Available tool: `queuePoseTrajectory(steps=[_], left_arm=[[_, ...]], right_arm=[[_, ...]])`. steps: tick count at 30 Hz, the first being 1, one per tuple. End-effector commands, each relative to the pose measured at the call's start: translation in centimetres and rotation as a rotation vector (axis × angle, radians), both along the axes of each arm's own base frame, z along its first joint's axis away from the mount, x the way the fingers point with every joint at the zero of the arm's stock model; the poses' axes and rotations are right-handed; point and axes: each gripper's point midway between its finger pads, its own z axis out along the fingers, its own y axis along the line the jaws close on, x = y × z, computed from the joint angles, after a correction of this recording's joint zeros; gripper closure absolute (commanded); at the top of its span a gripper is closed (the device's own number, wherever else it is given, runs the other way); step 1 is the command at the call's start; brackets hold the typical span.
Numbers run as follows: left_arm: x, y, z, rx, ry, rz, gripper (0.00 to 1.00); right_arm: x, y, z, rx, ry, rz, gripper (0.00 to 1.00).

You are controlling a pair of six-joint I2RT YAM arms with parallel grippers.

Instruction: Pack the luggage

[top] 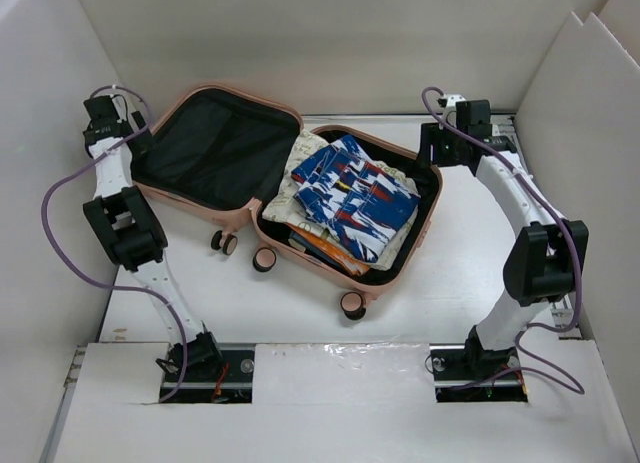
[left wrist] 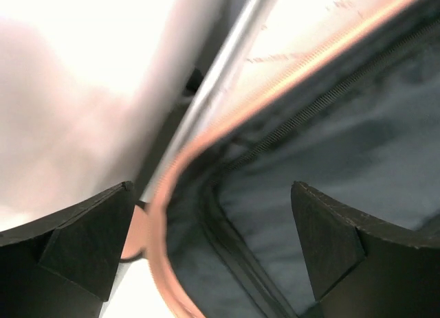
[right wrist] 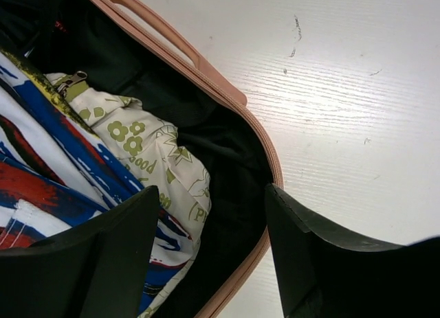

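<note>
luggage [top: 200,148] lies open on bench [top: 450,273], clothes [top: 355,193] in right half | left claw [left wrist: 212,187] spread astride lid rim, right claw [right wrist: 212,189] spread, empty | judge: stiff slick shell, light lid; grip the rim edge to swing it

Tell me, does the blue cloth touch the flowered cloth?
Touching. The right wrist view shows the blue cloth lying directly on the flowered cloth.

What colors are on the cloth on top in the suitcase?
The top cloth is blue, white and red, in patchy stripes. The top external view shows it best.
</note>
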Motion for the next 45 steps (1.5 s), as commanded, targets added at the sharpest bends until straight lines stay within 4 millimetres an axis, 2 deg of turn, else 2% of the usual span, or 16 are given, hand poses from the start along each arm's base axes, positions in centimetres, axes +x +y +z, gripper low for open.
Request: queuePoseTrajectory(steps=[1, 5, 9, 13, 17, 18, 19, 23, 27, 29, 31, 35, 38, 42, 43, 45], left_arm=[[-0.3, 2.7, 0.2, 0.020, -0.021, 0.043, 0.11], [-1.4, 3.3, -2.2, -0.017, 0.009, 0.036, 0.21], [-2.2, 3.4, -3.0, -0.006, 0.022, 0.014, 0.21], [-2.4, 2.8, -4.0, -0.018, 0.034, -0.023, 0.37], [-2.2, 0.6, -4.9, -0.099, 0.026, -0.117, 0.68], [-2.1, 0.2, -4.8, -0.111, 0.019, -0.132, 0.91], [-2.1, 0.2, -4.8, -0.111, 0.019, -0.132, 1.00], [-1.8, -0.7, -1.1, -0.115, -0.059, -0.168, 1.00], [-1.3, -1.9, 6.6, -0.045, -0.194, -0.229, 1.00], [-1.2, -3.7, 12.1, 0.021, -0.283, -0.294, 1.00], [-1.7, -5.5, 15.5, 0.053, -0.335, -0.351, 1.00], [-5.0, -10.7, 23.1, 0.134, -0.450, -0.482, 1.00], [-6.7, -14.0, 25.0, 0.176, -0.473, -0.573, 1.00], [-9.1, -20.4, 27.0, 0.194, -0.460, -0.731, 1.00], [-9.5, -23.9, 27.5, 0.188, -0.474, -0.814, 1.00], [-10.6, -27.8, 27.8, 0.175, -0.481, -0.907, 1.00]], right_arm=[[0.0, -0.7, 0.4, -0.005, -0.010, -0.015, 0.32], [0.2, -0.2, -0.8, 0.026, 0.011, -0.015, 0.34], [0.7, 0.1, -2.2, 0.045, 0.046, -0.020, 0.34], [1.1, 0.5, -2.5, 0.059, 0.047, -0.005, 0.36], [1.5, 1.0, -3.1, 0.078, 0.052, 0.004, 0.37], [1.6, 1.0, -3.6, 0.077, 0.063, 0.004, 0.39], [1.7, 1.1, -3.4, 0.084, 0.053, 0.011, 0.40], [2.1, 1.7, -3.5, 0.113, 0.031, 0.029, 0.52], [1.8, 2.5, -4.6, 0.157, 0.035, 0.050, 0.71], [1.5, 2.7, -5.4, 0.169, 0.047, 0.050, 0.78], [1.4, 2.7, -5.6, 0.171, 0.033, 0.052, 0.80], [1.6, 2.9, -4.3, 0.190, -0.005, 0.081, 0.81], [1.9, 2.7, -2.3, 0.188, -0.053, 0.105, 0.81], [2.0, 2.1, -0.3, 0.187, -0.101, 0.110, 0.80], [1.6, 1.7, -0.2, 0.192, -0.096, 0.105, 0.80], [0.9, 0.5, -0.2, 0.215, -0.094, 0.083, 0.80]])
